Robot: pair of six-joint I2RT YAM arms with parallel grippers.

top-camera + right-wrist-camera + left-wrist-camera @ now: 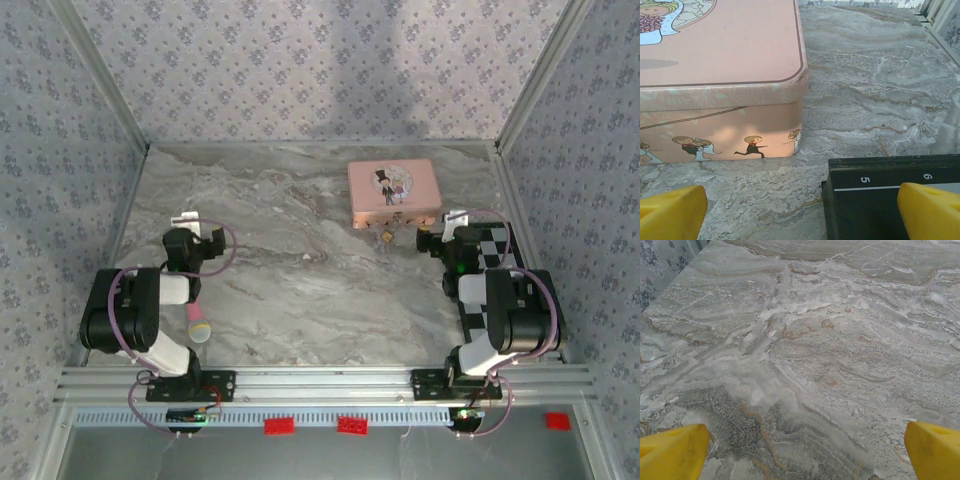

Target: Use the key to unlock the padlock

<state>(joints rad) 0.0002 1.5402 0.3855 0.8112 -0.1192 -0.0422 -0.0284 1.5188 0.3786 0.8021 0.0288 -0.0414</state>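
The tiny brass padlock (pixel 384 236) lies on the marble just in front of the pink picture tin (pixel 394 192). My right gripper (pixel 443 236) hovers a little to the padlock's right, open; in the right wrist view its yellow fingertips (pixel 671 212) stand wide apart, with nothing between them. My left gripper (pixel 197 238) sits at the table's left side, also open (pixel 805 452) over bare marble. A small pink-and-white object (pixel 198 327) lies beside the left arm; I cannot tell if it is the key.
The pink tin (pixel 720 75) stands close ahead-left of the right gripper. A black checkered board (pixel 497 250) with numbered edge (pixel 880 195) lies under the right arm. Patterned walls and metal rails enclose the table (pixel 300 290).
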